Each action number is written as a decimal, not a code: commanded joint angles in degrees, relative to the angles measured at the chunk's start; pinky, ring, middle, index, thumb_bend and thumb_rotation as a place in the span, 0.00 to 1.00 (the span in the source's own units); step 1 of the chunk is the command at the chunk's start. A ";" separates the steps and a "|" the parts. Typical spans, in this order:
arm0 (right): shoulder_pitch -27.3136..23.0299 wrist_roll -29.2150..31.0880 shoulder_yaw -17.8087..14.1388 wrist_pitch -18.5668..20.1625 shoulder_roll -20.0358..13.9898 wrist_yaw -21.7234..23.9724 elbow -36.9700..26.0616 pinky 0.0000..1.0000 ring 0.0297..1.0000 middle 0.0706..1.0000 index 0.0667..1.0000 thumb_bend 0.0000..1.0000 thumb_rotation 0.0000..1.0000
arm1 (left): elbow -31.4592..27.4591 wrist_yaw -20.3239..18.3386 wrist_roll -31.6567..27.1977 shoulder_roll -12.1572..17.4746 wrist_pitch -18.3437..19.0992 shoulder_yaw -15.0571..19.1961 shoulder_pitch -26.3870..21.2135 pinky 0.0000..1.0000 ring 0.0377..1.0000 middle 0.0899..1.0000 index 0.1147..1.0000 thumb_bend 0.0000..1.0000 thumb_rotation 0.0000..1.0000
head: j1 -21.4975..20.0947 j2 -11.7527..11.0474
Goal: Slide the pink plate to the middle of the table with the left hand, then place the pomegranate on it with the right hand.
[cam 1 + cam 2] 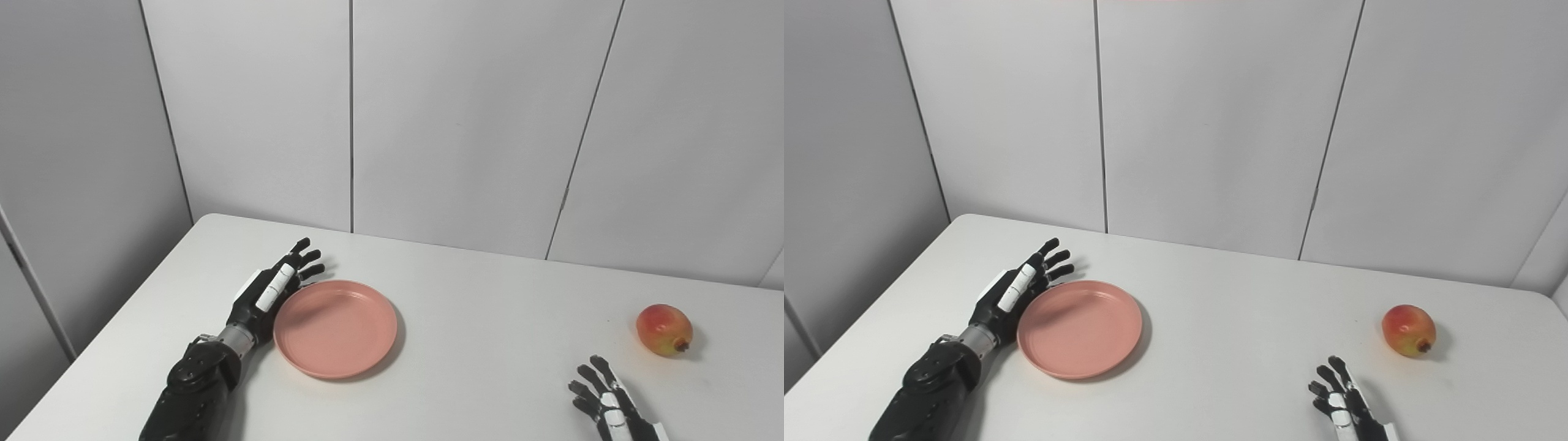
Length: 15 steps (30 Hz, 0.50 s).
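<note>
A pink plate (335, 327) lies flat on the white table (478, 306), left of the middle. My left hand (272, 288) is open, fingers stretched out, resting against the plate's left rim. A red-yellow pomegranate (664, 330) lies on the table at the right. My right hand (603, 395) is open and empty near the front edge, just in front and left of the pomegranate, not touching it. The same scene shows in the right eye view: plate (1080, 327), left hand (1020, 288), pomegranate (1409, 331), right hand (1344, 401).
Grey wall panels (465, 122) stand close behind the table's far edge. The table's left edge runs diagonally past my left arm (196, 386).
</note>
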 commanded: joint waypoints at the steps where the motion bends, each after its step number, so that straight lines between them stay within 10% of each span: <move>1: -0.32 0.46 0.32 -1.01 0.51 -0.01 0.53 0.85 0.84 0.89 0.92 0.73 0.94 | -0.48 -0.43 0.27 -1.18 0.64 -0.51 -0.39 0.79 0.90 0.94 0.97 1.00 0.71 | 0.00 0.08; 15: -0.62 0.07 0.82 -1.15 1.11 -0.24 0.67 0.84 0.83 0.88 0.91 0.69 0.92 | -4.99 8.74 5.45 -6.74 2.90 -1.79 0.08 0.75 0.86 0.91 0.97 0.91 0.73 | -0.86 0.36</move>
